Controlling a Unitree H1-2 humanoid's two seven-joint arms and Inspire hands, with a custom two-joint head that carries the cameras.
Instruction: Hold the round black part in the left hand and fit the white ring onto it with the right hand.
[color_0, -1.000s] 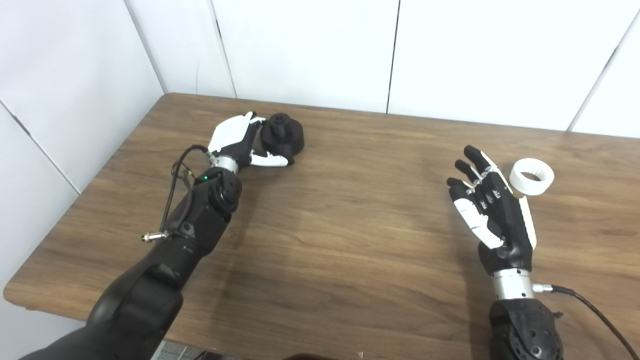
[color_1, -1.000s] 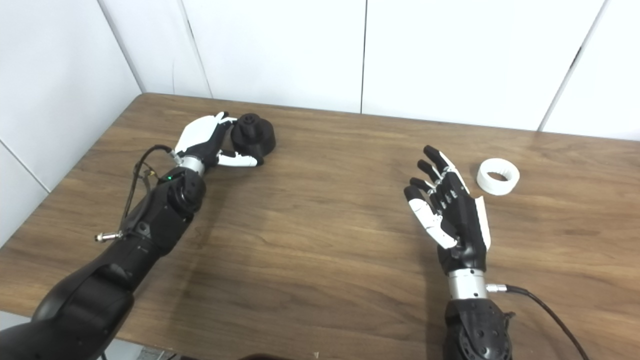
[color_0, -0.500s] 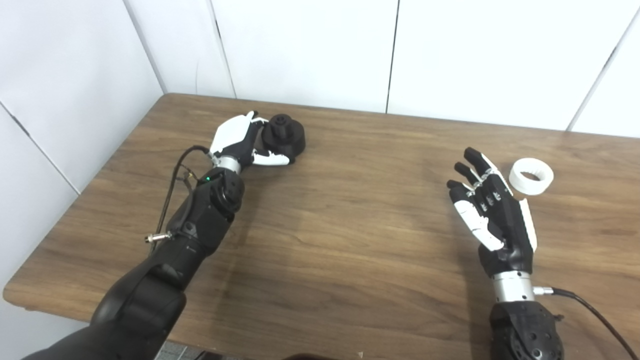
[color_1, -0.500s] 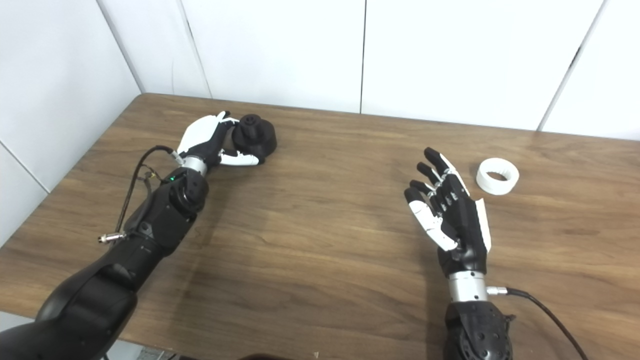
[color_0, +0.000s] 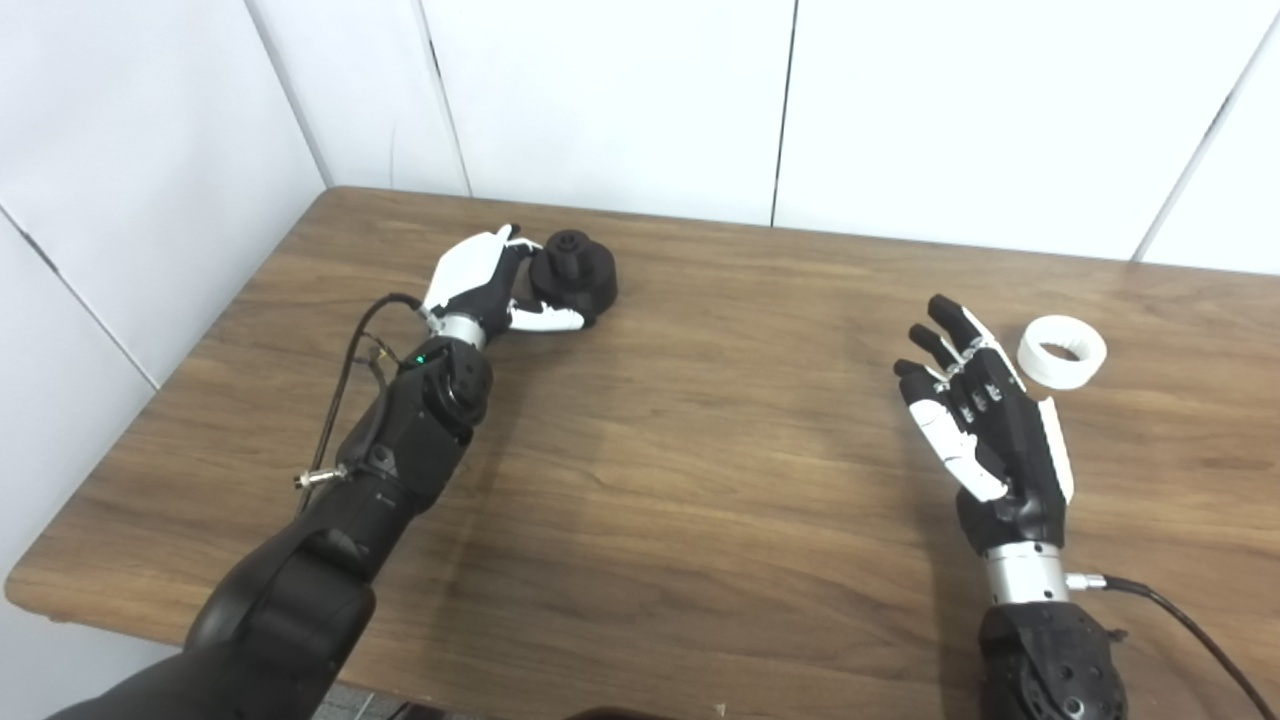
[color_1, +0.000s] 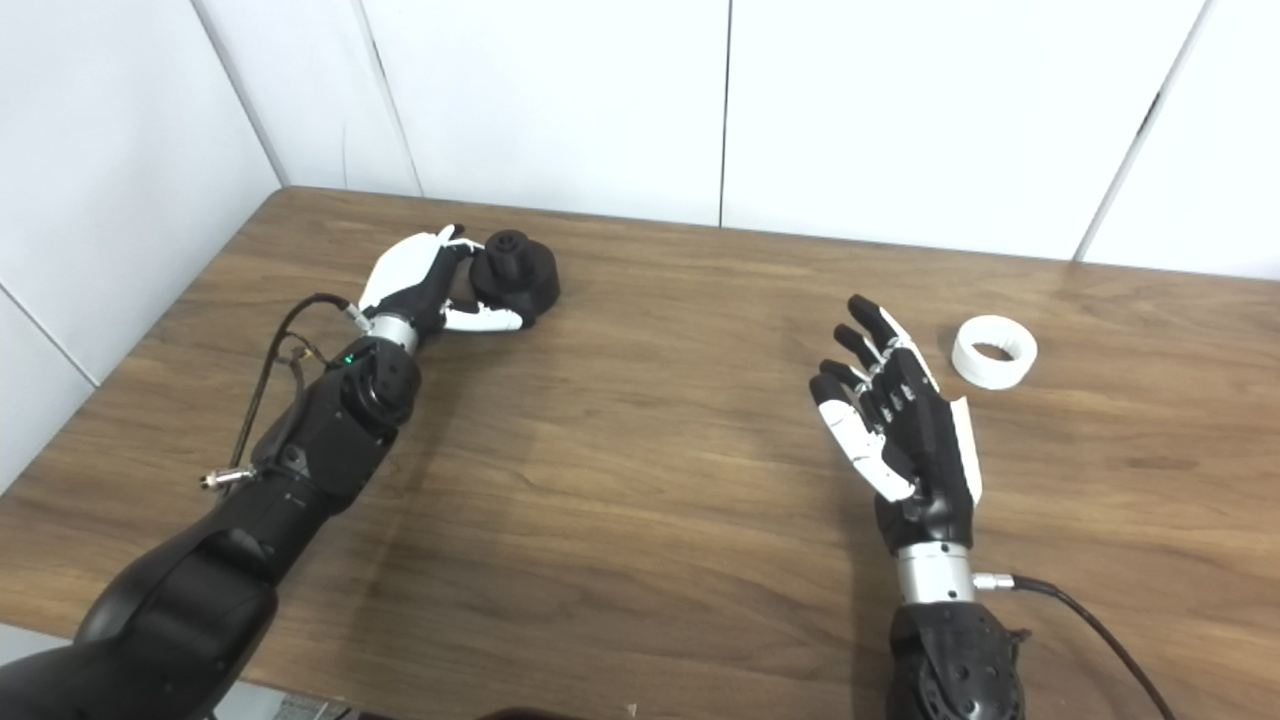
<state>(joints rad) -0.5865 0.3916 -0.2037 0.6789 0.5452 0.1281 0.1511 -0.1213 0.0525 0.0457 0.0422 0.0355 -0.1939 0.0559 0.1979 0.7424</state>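
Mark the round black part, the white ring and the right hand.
round black part (color_0: 578, 272), left eye view, on its raised top hub.
white ring (color_0: 1062, 352), left eye view, on its near outer wall.
right hand (color_1: 905, 425), right eye view, on its black back.

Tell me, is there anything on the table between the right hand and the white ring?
Nothing visible. The right hand is open, and the white ring lies just beyond its fingertips to the right, with only bare table between them.
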